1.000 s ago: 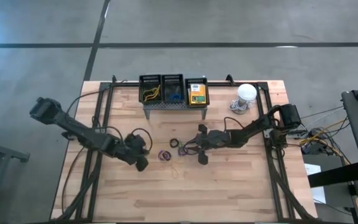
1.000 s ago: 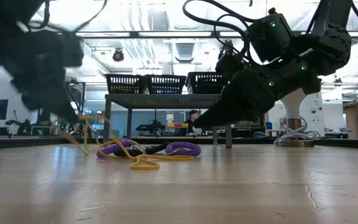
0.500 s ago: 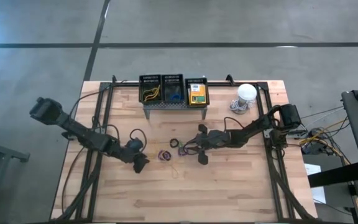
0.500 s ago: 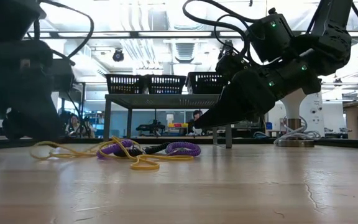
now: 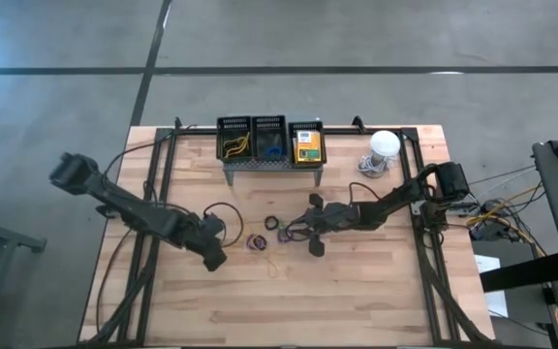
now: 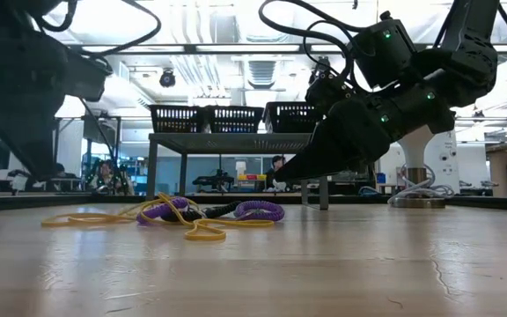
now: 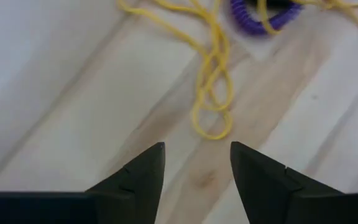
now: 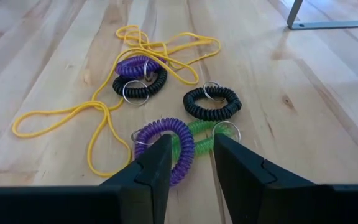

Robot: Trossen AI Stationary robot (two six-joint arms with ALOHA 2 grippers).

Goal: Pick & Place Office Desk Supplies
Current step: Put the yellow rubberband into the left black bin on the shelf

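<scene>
A long yellow rubber band (image 7: 213,93) lies slack on the wooden table among small coil loops: a purple coil (image 8: 166,149) beside a green one (image 8: 199,138), a black coil (image 8: 211,103), and a purple-and-black pair (image 8: 139,76). My left gripper (image 7: 197,149) hangs open above the band's near loop, pointing steeply down and touching nothing; it sits left of the loops (image 5: 213,260). My right gripper (image 8: 191,146) reaches in low from the right (image 5: 294,231). It is open, its fingertips over the purple and green coils and clear of the table (image 6: 278,183).
A grey perforated stand (image 5: 269,165) at the far edge carries three black baskets; the right one holds a yellow-and-green box (image 5: 306,145). A white dome with a cable (image 5: 384,145) sits at the far right. Bare wood spreads toward the near edge.
My left gripper has let go of the yellow band and moved sideways, tipping to point more steeply down. The band's left end, held up off the table a second ago, has dropped and now lies stretched out flat toward the left. My right arm kept still.
</scene>
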